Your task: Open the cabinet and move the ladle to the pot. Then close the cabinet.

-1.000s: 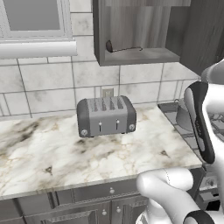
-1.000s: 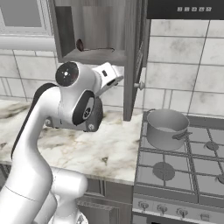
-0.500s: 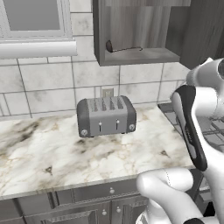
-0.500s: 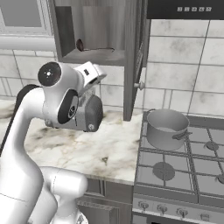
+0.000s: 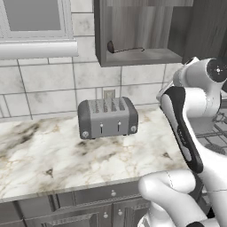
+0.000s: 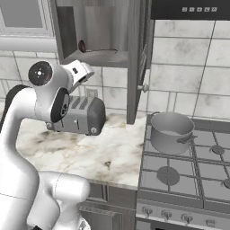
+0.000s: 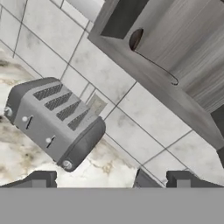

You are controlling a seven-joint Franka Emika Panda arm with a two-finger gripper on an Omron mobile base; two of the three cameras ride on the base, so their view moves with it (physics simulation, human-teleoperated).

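Observation:
The cabinet (image 5: 146, 31) on the wall stands open, and its door (image 6: 137, 58) with a round silver knob juts out edge-on towards me. A dark ladle (image 5: 124, 48) (image 6: 96, 49) (image 7: 136, 39) lies on the cabinet's bottom shelf, bowl to the left. On the stove's rear left burner sits the grey pot (image 6: 172, 131). My gripper (image 7: 111, 179) is open with nothing between its fingertips. It hangs in front of the tiled wall above the counter, below the cabinet's opening and well short of the ladle.
A grey four-slot toaster (image 5: 107, 117) (image 6: 83, 116) (image 7: 54, 122) stands on the marble counter (image 5: 53, 159) under the cabinet. The gas stove (image 6: 188, 175) lies to the right, with a range hood (image 6: 188, 9) above. A window (image 5: 35, 22) is at the upper left.
My hand has drawn back from the door's knob and swung left in front of the open cabinet. The door stays open and the ladle has not moved.

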